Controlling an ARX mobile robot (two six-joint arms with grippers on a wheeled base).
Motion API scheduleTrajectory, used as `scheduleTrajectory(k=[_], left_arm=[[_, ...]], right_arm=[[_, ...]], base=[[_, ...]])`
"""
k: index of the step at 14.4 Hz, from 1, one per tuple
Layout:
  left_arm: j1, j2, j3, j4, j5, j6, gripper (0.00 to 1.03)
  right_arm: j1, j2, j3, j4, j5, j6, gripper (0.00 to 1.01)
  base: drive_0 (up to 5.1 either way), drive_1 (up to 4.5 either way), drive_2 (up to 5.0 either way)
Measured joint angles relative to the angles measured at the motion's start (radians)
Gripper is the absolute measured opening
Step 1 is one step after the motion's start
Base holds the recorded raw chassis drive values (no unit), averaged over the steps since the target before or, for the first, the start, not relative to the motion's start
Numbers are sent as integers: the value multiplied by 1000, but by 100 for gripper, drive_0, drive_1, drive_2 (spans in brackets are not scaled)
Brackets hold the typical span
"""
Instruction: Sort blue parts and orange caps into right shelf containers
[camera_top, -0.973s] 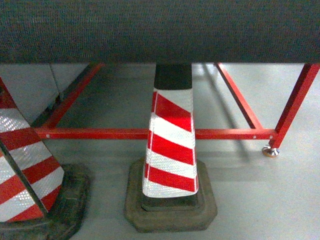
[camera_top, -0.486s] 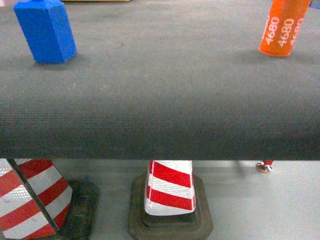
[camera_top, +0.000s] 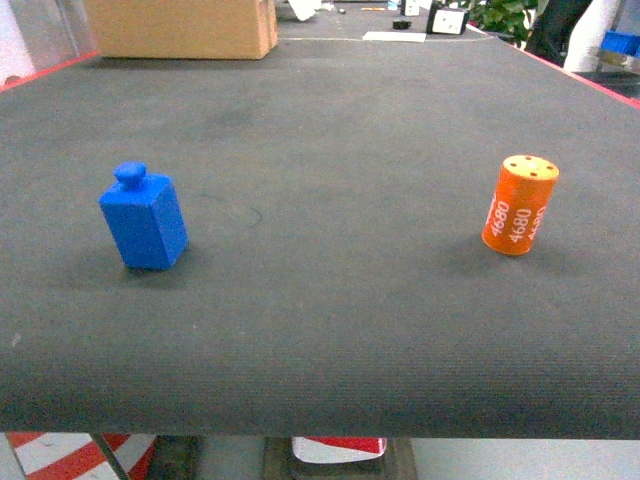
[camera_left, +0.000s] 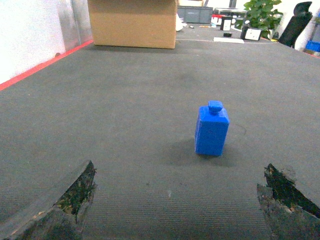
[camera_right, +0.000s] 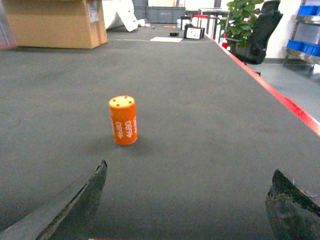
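A blue part (camera_top: 145, 220), a block with a knob on top, stands upright on the left of the dark table mat (camera_top: 330, 310). On the right stands an orange cap (camera_top: 519, 205), a cylinder printed 4680. Neither gripper shows in the head view. The left gripper (camera_left: 179, 175) is open and empty, with the blue part (camera_left: 212, 129) ahead of it, slightly right. Also open and empty, the right gripper (camera_right: 190, 172) has the orange cap (camera_right: 123, 120) ahead to its left. Bright blue shelf containers (camera_right: 306, 47) show small at the far right.
A cardboard box (camera_top: 180, 27) sits at the table's far left. The table's red right edge (camera_right: 285, 102) runs diagonally, with an office chair (camera_right: 257, 30) and a plant beyond it. Striped traffic cones (camera_top: 335, 447) stand on the floor under the front edge.
The head view has swung up from the cones and red frame under the table to the table top, bringing the blue part and orange cap fully into sight.
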Motion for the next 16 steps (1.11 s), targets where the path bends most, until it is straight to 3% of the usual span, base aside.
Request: scheduleTrajectory(k=[16], left_arm=[[0,0,0,0,0,0,98]], right_arm=[[0,0,0,0,0,-2,98]], base=[[0,0,0]])
